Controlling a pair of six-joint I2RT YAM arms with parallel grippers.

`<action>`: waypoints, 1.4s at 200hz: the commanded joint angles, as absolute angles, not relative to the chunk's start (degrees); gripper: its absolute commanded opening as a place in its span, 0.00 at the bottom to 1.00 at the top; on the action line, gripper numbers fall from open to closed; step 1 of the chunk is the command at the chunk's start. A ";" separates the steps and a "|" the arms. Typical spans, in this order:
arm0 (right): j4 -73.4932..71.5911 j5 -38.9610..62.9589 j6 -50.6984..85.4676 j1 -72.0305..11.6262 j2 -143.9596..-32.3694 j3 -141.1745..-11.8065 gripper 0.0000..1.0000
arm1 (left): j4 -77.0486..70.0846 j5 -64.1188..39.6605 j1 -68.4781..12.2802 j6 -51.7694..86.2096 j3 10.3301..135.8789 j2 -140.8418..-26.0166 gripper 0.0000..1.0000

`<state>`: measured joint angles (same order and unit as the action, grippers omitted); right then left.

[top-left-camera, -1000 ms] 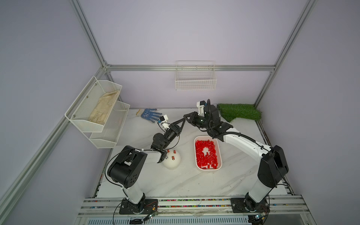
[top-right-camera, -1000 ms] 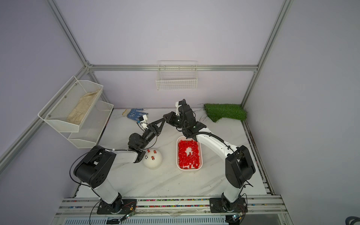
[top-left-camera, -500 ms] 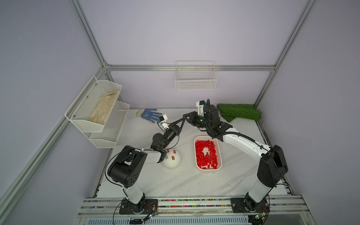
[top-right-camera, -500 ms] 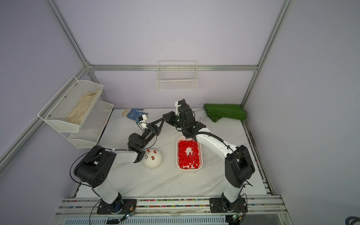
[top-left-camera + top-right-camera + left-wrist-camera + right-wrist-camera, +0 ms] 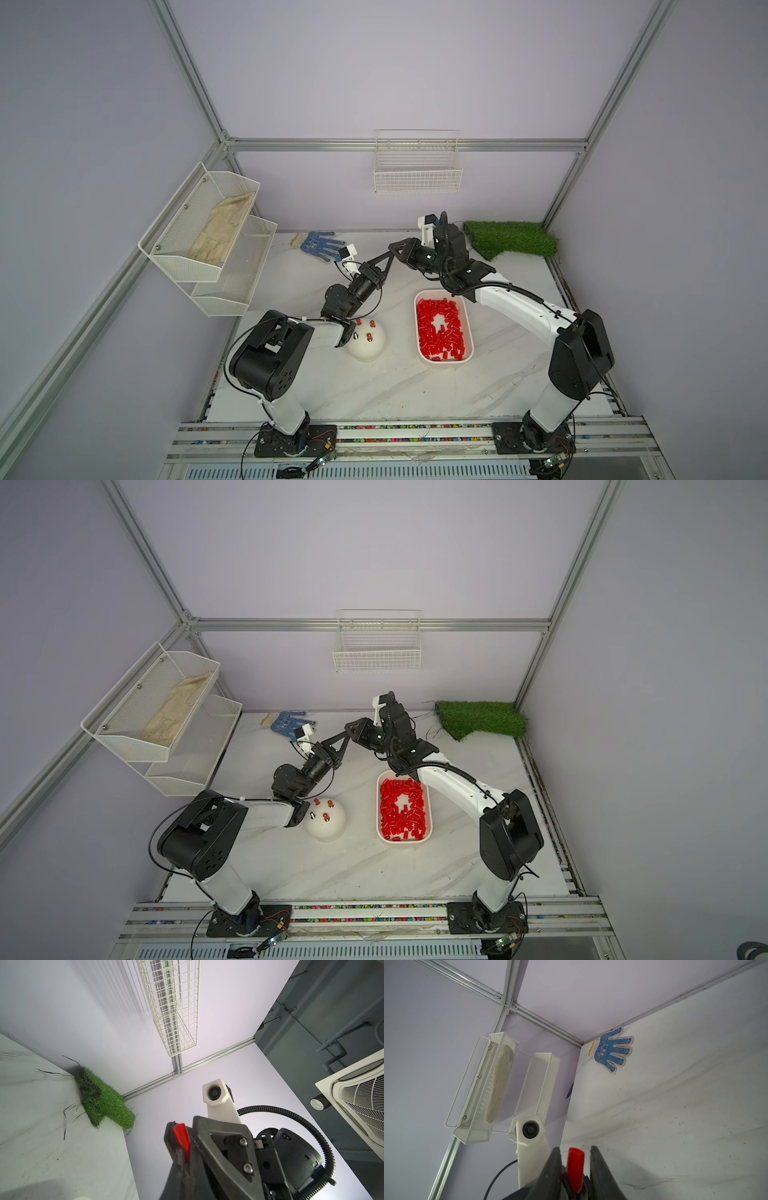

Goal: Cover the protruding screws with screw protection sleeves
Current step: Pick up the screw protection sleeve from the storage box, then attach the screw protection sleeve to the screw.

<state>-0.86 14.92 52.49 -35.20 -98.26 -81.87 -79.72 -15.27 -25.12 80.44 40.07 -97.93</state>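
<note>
Handover point, mid-air over the table (image 5: 374,386), well apart from the dome (image 5: 368,351). The left gripper (image 5: 184,1167) is clenched on one end of a red sleeve (image 5: 576,1167). The right gripper (image 5: 574,1154) is slack, with a gap on either side. The sleeve looks light, smooth and probably slippery. Pinch it across the wall and keep the mouth free.

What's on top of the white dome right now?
Three red sleeves stand on the white dome, plus one bare silver stud. The screws under them are covered; the left arm hides part of the dome's edge.
</note>
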 commanded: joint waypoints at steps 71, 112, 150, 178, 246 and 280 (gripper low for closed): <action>-2.78 14.02 53.14 -35.73 -97.29 -81.66 0.28 | -82.68 -16.51 -24.67 80.86 39.23 -97.80 0.03; -2.53 12.24 53.12 -34.55 -95.47 -80.60 0.30 | -82.62 -16.96 -24.59 82.14 37.09 -96.87 0.01; -1.83 10.79 52.13 -32.58 -93.64 -78.85 0.31 | -79.16 -18.25 -24.44 82.10 34.31 -93.74 0.00; -0.04 9.41 50.11 -31.40 -92.47 -78.03 0.31 | -67.79 -20.07 -24.22 79.99 33.31 -87.96 0.00; 0.53 9.75 47.92 -29.27 -91.70 -73.93 0.31 | -5.79 -17.66 -23.90 62.95 43.29 -60.25 0.00; 0.53 9.54 46.60 -29.18 -91.94 -72.20 0.30 | 17.28 -16.37 -23.79 64.70 50.40 -52.99 0.00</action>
